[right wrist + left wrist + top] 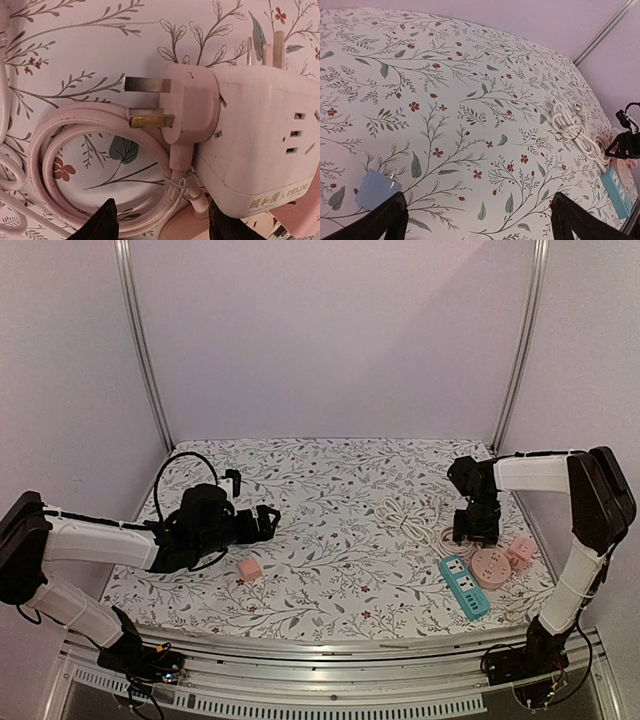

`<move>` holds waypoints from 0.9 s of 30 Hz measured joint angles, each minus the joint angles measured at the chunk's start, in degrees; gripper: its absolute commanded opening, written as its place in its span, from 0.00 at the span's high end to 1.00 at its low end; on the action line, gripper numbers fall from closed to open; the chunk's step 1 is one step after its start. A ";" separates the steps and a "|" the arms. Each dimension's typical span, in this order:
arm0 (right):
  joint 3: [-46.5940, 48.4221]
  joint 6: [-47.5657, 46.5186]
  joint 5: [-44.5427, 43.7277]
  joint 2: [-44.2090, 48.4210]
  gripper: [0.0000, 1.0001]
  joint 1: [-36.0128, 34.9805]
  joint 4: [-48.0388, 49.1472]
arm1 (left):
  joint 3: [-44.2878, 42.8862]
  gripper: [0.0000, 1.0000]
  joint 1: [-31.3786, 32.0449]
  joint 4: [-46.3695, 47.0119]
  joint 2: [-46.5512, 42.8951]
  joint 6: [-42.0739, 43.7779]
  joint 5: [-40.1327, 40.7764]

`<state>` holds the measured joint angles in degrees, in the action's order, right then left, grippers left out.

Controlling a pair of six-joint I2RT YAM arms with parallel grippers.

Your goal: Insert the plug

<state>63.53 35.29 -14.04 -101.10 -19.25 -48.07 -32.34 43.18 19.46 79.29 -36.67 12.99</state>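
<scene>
In the right wrist view a pink three-pin plug (192, 107) lies on its side, pins pointing left, against a pink cube socket (270, 145). Its pink cord (75, 145) coils on the cloth to the left. My right gripper (165, 222) hangs just over the plug's neck and cord, its fingers apart on either side and not clamped. From above, the right gripper (476, 530) sits over this spot and hides the plug. A blue power strip (464, 585) lies just in front. My left gripper (268, 520) hovers open at the left with nothing between its fingers.
A round pink socket hub (490, 567) and a pink cube (521, 550) sit beside the blue strip. A tied white cable bundle (405, 515) lies mid-right. A small pink cube adapter (249, 568) rests near the left gripper. Metal frame posts stand at the back corners.
</scene>
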 measured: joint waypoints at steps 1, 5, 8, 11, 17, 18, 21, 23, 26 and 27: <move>0.11 -0.02 -0.31 -0.46 0.42 0.00 0.17 | 0.02 0.01 0.00 0.00 0.00 0.00 0.04; 0.26 -0.39 -1.46 -2.03 0.52 0.00 0.87 | 0.13 0.01 0.00 0.00 0.00 0.00 0.13; 0.26 -0.59 -2.23 -2.60 0.67 0.02 1.22 | 0.15 0.01 0.00 0.02 0.00 0.00 0.13; 0.26 -0.90 -2.16 -3.06 0.75 0.02 1.92 | 0.15 0.01 0.00 0.00 0.00 0.00 0.13; 0.20 -0.96 -0.96 -3.23 0.96 -0.17 3.34 | 0.20 0.01 0.00 0.02 0.00 -0.02 0.15; 0.20 -0.68 -0.85 -3.23 0.99 -0.31 3.63 | 0.22 0.01 0.00 0.02 0.00 -0.02 0.13; 0.22 -0.20 -0.61 -3.23 1.00 -1.36 3.93 | 0.26 0.01 0.00 0.02 0.00 -0.02 0.13; 0.35 0.52 -0.52 -3.23 1.00 -2.97 4.07 | 0.26 0.01 0.00 0.02 0.00 -0.02 0.13; 1.90 2.03 0.63 -4.22 1.00 -6.80 3.85 | 0.26 0.01 0.00 0.02 0.00 -0.02 0.13; 2.80 2.43 0.92 -4.87 1.00 -7.98 3.69 | 0.28 0.01 0.00 0.02 0.00 -0.02 0.13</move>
<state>66.32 37.71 -13.13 -105.97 -27.22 -44.38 -32.05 43.18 19.49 79.29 -36.69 13.13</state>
